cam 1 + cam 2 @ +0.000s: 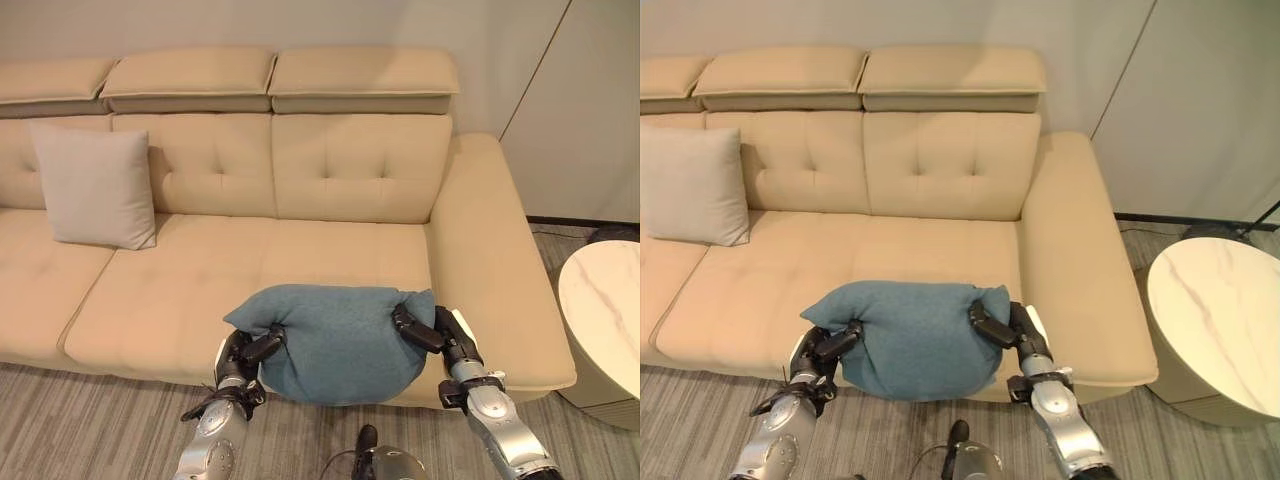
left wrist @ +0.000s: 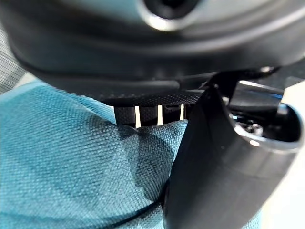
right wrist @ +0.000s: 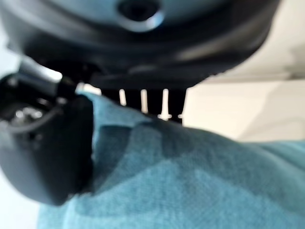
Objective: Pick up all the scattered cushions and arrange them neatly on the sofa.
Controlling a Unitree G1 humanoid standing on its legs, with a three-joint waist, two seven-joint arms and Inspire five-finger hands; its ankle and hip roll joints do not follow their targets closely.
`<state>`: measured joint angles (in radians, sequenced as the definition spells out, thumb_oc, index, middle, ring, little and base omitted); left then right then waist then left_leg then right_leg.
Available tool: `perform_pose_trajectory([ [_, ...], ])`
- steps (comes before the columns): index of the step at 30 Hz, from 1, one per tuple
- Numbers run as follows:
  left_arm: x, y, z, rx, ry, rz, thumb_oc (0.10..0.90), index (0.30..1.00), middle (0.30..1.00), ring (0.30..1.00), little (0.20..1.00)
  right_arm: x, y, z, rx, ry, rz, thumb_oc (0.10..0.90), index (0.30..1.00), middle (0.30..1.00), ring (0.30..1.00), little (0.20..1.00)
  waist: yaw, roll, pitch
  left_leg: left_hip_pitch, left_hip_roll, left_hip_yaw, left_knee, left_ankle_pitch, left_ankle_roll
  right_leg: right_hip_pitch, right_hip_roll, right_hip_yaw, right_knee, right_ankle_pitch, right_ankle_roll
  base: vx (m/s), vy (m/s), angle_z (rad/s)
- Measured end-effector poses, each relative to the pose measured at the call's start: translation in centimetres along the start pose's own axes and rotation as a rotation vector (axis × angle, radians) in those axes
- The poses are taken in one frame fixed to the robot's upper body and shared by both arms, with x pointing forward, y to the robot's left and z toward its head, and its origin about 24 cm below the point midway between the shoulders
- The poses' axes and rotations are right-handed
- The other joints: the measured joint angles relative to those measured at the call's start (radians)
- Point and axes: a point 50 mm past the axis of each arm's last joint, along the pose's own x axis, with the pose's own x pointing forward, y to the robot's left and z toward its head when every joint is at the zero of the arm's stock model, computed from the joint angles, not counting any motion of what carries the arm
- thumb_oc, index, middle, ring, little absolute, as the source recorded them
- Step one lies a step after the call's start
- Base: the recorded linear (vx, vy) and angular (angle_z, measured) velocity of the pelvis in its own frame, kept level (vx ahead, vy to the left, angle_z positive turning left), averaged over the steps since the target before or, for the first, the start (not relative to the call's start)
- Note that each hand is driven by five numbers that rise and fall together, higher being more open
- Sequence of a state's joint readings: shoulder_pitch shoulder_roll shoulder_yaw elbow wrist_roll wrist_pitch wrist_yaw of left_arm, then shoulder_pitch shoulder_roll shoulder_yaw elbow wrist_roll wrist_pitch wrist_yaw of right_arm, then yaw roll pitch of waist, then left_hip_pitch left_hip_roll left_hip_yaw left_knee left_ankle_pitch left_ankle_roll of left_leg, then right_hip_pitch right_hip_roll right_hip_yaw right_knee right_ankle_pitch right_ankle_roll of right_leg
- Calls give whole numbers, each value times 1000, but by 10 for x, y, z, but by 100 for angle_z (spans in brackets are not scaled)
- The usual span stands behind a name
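A teal cushion [image 1: 335, 340] hangs at the front edge of the beige sofa [image 1: 330, 255], over its right seat. My left hand [image 1: 245, 352] pinches the cushion's left side, and my right hand [image 1: 432, 331] pinches its right corner. Both wrist views show teal cloth [image 2: 71, 162] squeezed between thumb and fingers [image 3: 143, 100]. A light grey cushion [image 1: 95, 186] leans upright against the sofa's backrest at the left.
A round white marble-topped side table [image 1: 605, 310] stands to the right of the sofa's wide right armrest [image 1: 490, 250]. Grey wood-look flooring [image 1: 90, 420] runs in front of the sofa. The sofa's middle seat is mostly bare.
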<state>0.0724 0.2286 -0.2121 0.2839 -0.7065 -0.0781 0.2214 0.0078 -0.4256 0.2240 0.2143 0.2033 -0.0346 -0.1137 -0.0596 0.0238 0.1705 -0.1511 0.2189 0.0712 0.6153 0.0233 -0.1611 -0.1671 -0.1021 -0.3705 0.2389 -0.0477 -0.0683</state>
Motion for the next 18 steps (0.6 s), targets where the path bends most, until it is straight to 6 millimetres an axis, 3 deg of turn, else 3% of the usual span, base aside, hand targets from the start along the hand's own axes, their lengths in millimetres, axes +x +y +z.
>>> perform_pose_trajectory([
  [1, 0, 1, -2, 1, 8, 6, 400, 300, 300, 300, 300, -1, 0, -1, -8, 5, 5, 400, 300, 300, 300, 300, 3, 5, -2, -44, -11, -13, 92, -2, -3, 19, 10, 16, -8, -17, -7, 243, 59, -36],
  [2, 1, 1, -2, 3, 9, 5, 400, 300, 300, 300, 300, -1, -1, -2, -8, 10, 4, 400, 300, 300, 300, 300, -1, 5, -2, -77, -28, -13, 143, -31, 27, 37, 15, 17, -21, -23, -1, 268, 140, -23],
  [3, 1, 2, -2, 6, 11, 8, 400, 300, 300, 300, 300, -2, 0, -2, -9, 10, 7, 400, 300, 300, 300, 300, 11, 0, 0, -102, -47, 0, 137, -53, 59, 55, 24, 36, -36, -16, -10, 289, 206, -39],
  [4, 0, 3, -3, 5, 12, 13, 400, 300, 300, 300, 300, -2, 0, -2, -17, 9, 13, 400, 300, 300, 300, 300, 28, 0, 1, -106, -62, 5, 76, -66, 78, 68, 38, 54, -52, -21, -2, 311, 256, -62],
  [5, 0, 6, -2, 6, 10, 20, 400, 300, 300, 300, 300, -2, 2, -2, -19, 9, 23, 400, 300, 300, 300, 300, 43, 1, 0, -104, -69, 5, -20, -74, 90, 74, 51, 63, -59, -13, -17, 344, 288, -61],
  [6, 0, 8, -1, 3, 8, 30, 400, 300, 300, 300, 300, -2, 5, -2, -19, 9, 35, 400, 300, 300, 300, 300, 45, -1, 0, -95, -70, -14, -167, -72, 86, 84, 68, 88, -77, -24, 14, 347, 282, -47],
  [8, 1, 12, 0, 8, 4, 44, 400, 300, 300, 300, 300, -1, 5, -2, -30, 9, 44, 400, 300, 300, 300, 300, 65, -2, 3, -75, -45, -82, -430, -40, 47, 99, 98, 125, -91, -13, 15, 259, 189, -48],
  [9, 1, 14, 0, 11, 6, 47, 400, 300, 300, 300, 300, -1, 6, -2, -33, 10, 48, 400, 300, 300, 300, 300, 76, -1, 4, -75, -32, -101, -470, -30, 35, 111, 106, 127, -100, -3, 4, 195, 124, -63],
  [10, 1, 16, -2, 17, 14, 52, 400, 300, 300, 300, 300, -1, 5, -3, -51, 12, 57, 400, 300, 300, 300, 300, 88, -4, 6, -57, -10, -125, -489, -7, 9, 131, 115, 141, -115, -16, 27, 259, 198, -47],
  [12, 1, 18, -5, 44, 27, 48, 400, 300, 300, 300, 300, -2, -2, -2, -115, 9, 64, 400, 300, 300, 300, 300, 68, 15, 2, 8, 23, -86, -507, 14, 11, 196, 126, 133, -147, -13, 46, 292, 231, -2],
  [13, 2, 15, -5, 49, 24, 36, 400, 300, 300, 300, 300, -2, -6, -1, -138, 3, 60, 400, 300, 300, 300, 300, 65, 28, -1, 23, 27, -80, -516, 28, 30, 193, 130, 134, -137, -19, 53, 200, 152, 20],
  [14, 3, 13, -3, 70, 17, 17, 400, 300, 300, 300, 300, 1, -10, 5, -154, -17, 47, 400, 300, 300, 300, 300, 60, 22, 0, 44, 13, -76, -538, 63, 6, 180, 109, 141, -118, -28, 75, 167, 124, -8],
  [15, 4, 14, 0, 88, 9, 14, 400, 300, 300, 300, 300, 4, -10, 11, -169, -39, 51, 400, 300, 300, 300, 300, 61, 3, -2, 47, -18, -60, -548, 61, 21, 171, 77, 157, -119, -27, 92, 306, 220, -14],
  [18, 7, 17, 8, 137, -14, 12, 400, 300, 300, 300, 300, 12, -11, 30, -220, -111, 56, 400, 300, 300, 300, 300, 74, -12, -2, 69, -87, -18, -561, 48, 64, 177, 3, 189, -128, -25, 129, 191, 149, -12],
])
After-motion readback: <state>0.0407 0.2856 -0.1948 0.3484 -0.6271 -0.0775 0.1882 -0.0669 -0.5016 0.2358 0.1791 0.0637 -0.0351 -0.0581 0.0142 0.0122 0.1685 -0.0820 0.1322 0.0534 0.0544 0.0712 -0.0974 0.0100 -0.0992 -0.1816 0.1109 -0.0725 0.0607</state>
